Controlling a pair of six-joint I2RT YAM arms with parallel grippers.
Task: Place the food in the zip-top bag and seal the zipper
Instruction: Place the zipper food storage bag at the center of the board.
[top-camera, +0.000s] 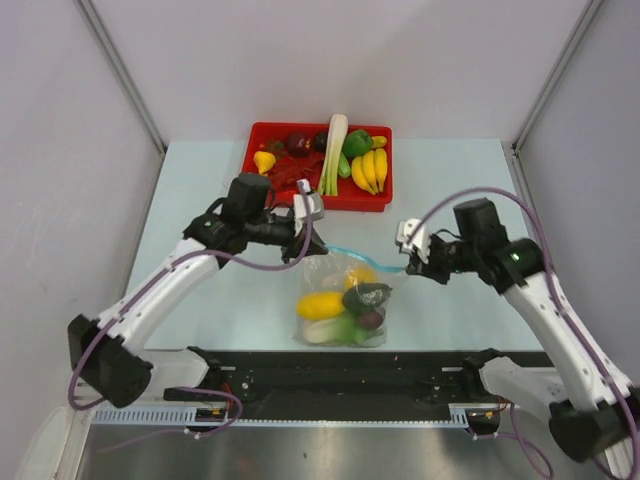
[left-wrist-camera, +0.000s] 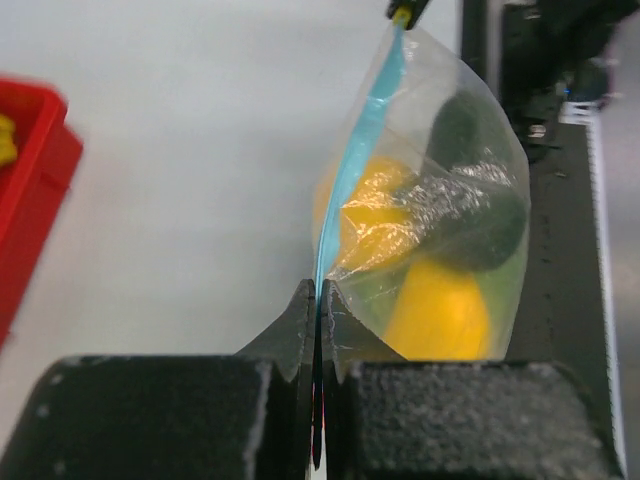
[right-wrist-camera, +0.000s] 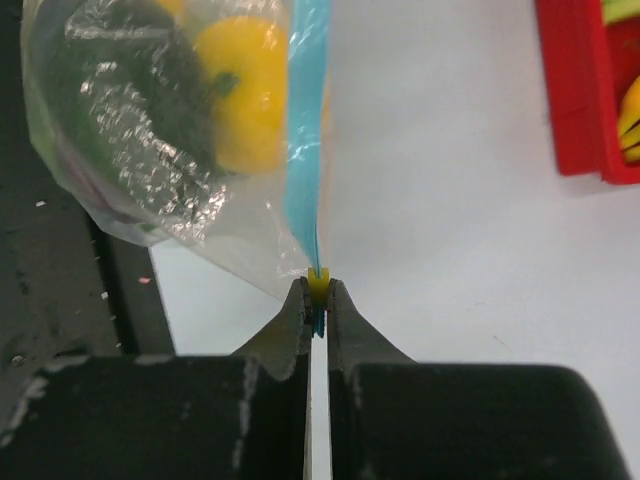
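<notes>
The clear zip-top bag (top-camera: 345, 300) hangs between my two grippers above the table's near middle. It holds food: a yellow fruit (top-camera: 320, 305), a dark green piece (top-camera: 367, 296), a dark purple piece (top-camera: 372, 320) and a green-and-white cabbage (top-camera: 335, 331). My left gripper (top-camera: 312, 246) is shut on the left end of the blue zipper (top-camera: 362, 258); the wrist view shows its tips (left-wrist-camera: 320, 290) pinching the strip (left-wrist-camera: 355, 150). My right gripper (top-camera: 408, 265) is shut on the yellow slider (right-wrist-camera: 318, 281) at the right end of the strip (right-wrist-camera: 308, 120).
A red tray (top-camera: 355, 203) stands at the back middle with more toy food: bananas (top-camera: 370, 168), a pale leek (top-camera: 335, 150), a green pepper (top-camera: 356, 142) and dark pieces. Its corner shows in both wrist views (left-wrist-camera: 30, 180) (right-wrist-camera: 575, 90). The black base frame (top-camera: 340, 375) lies just below the bag.
</notes>
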